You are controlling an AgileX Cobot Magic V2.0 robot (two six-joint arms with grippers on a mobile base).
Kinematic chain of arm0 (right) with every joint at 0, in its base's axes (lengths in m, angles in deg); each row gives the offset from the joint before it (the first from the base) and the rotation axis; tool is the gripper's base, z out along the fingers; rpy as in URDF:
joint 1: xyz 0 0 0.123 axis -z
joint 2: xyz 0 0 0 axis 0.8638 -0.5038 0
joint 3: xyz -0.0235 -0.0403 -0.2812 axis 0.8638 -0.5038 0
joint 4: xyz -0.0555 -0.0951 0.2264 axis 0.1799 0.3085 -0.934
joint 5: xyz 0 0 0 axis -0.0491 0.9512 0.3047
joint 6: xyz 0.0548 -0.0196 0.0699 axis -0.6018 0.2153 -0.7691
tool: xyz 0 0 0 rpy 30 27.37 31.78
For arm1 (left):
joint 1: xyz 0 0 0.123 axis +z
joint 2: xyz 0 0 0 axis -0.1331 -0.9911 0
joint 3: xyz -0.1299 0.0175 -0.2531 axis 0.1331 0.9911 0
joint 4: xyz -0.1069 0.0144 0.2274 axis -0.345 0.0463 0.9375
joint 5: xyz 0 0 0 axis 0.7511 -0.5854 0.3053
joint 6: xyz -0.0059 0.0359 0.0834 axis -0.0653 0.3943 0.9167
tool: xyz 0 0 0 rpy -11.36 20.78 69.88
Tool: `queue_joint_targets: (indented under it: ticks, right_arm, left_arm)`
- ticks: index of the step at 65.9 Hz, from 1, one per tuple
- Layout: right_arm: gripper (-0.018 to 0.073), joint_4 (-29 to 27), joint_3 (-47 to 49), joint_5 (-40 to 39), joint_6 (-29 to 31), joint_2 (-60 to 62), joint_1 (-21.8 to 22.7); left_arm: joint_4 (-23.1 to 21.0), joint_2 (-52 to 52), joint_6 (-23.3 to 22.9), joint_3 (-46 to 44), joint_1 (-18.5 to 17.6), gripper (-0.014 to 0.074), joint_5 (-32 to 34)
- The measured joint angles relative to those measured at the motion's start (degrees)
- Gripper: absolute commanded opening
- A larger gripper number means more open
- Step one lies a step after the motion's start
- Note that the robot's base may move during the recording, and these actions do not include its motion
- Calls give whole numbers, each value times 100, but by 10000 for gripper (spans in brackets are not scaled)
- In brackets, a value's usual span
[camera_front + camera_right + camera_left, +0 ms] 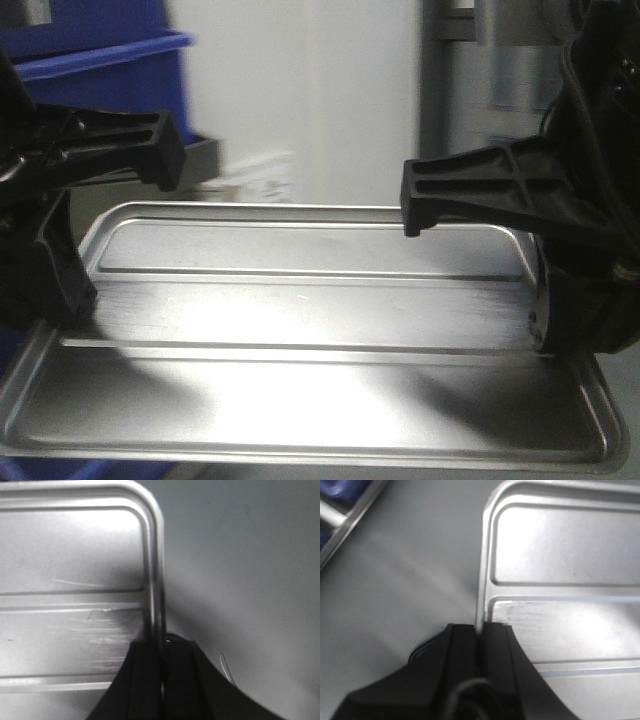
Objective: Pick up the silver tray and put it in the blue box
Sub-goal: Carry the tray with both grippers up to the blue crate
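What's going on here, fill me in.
Both arms hold the silver tray between them. The left gripper is clamped on the rim of its left short edge, the right gripper on the right one. The blue box shows at upper left in the front view; the tray is not in it.

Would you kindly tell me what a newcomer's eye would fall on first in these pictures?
The silver tray fills the front view, shiny, with glare across its middle. Each short edge is pinched by a black gripper: the left gripper is shut on its left rim, and the right gripper on its right rim. Behind, at the upper left of the front view, stands the blue box.
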Motion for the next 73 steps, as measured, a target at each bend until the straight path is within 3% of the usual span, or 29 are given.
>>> queue_joint_targets:
  ticks: [73]
  right_arm:
    - [48, -54, 67, 774, 0, 0, -54]
  left_arm:
    - [-193, 0, 45, 0, -47, -104, 341]
